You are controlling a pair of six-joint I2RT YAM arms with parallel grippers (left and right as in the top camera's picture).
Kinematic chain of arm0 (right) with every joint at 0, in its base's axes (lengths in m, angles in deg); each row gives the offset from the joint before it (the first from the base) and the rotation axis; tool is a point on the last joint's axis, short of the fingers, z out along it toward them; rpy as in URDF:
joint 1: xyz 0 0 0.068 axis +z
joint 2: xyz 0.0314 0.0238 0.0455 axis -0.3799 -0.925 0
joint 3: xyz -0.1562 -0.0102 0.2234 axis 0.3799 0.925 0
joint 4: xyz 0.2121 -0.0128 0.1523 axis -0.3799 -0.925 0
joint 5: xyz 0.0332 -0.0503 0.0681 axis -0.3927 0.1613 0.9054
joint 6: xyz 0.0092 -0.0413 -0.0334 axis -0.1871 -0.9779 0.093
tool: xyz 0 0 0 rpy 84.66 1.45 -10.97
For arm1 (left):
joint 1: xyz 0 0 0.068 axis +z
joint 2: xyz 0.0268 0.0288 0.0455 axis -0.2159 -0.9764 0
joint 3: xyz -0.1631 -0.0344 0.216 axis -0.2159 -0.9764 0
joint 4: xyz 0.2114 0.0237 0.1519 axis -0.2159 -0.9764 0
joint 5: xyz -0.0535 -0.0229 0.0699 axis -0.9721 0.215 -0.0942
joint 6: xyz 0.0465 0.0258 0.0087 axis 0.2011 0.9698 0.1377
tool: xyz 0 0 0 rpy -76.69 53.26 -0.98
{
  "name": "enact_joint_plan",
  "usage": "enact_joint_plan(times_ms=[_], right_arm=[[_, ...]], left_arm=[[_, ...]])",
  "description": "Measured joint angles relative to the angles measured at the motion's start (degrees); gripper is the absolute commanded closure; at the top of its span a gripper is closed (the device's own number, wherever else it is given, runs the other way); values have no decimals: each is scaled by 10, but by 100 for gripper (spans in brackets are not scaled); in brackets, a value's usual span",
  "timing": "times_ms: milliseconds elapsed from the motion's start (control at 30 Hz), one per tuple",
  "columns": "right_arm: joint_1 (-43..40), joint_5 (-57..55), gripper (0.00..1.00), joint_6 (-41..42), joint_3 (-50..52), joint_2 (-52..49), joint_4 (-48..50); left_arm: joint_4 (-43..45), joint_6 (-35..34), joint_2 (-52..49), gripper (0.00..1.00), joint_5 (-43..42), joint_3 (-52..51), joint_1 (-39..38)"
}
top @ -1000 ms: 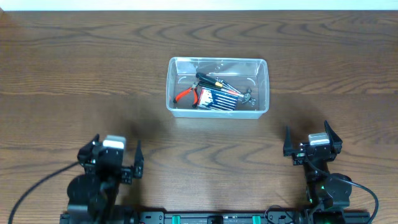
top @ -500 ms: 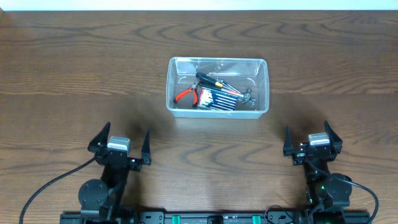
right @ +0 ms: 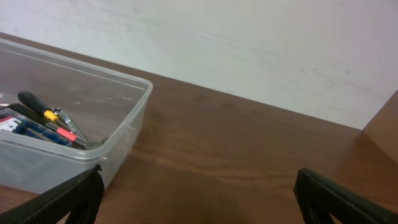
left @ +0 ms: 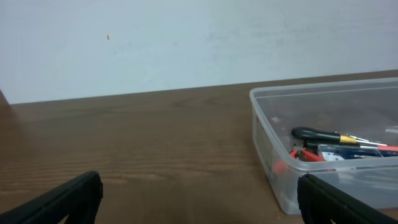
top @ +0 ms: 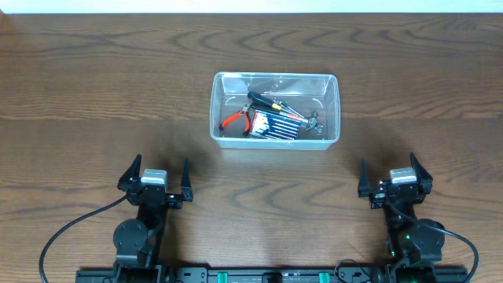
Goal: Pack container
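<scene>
From overhead, the one thing that's changed over the last second is the left pincer (top: 155,180): it was slightly turned and a little further left, and now it's straightened to face square up the table (top: 94,94), fingers spread, parked at the near edge just like the right pincer (top: 394,177), which hasn't budged. The container (top: 274,110) sits mid-table, well away from both arms, with the red-handled pliers (top: 235,120), a black-and-yellow screwdriver (top: 264,100), the blue bit case (top: 275,125) and something metal at the right end all inside. Nothing is lying loose on the wood, so my read is the packing is basically done and both arms are just parked. Left wrist view: both black fingertips (left: 59,199) poke in at the bottom corners, far apart, nothing between them, touching nothing; the tub is off to the right with the screwdriver visible through the wall. Right wrist view: same deal, fingertips (right: 62,196) wide apart and empty, tub over at the left, bare wood ahead.
</scene>
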Motion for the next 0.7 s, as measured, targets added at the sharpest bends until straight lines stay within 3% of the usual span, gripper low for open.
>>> enact_joint_plan(times_ms=[700], right_arm=[[0, 0, 1, 0, 0, 0, 0]], left_arm=[[-21, 0, 0, 2, 7, 3, 0]])
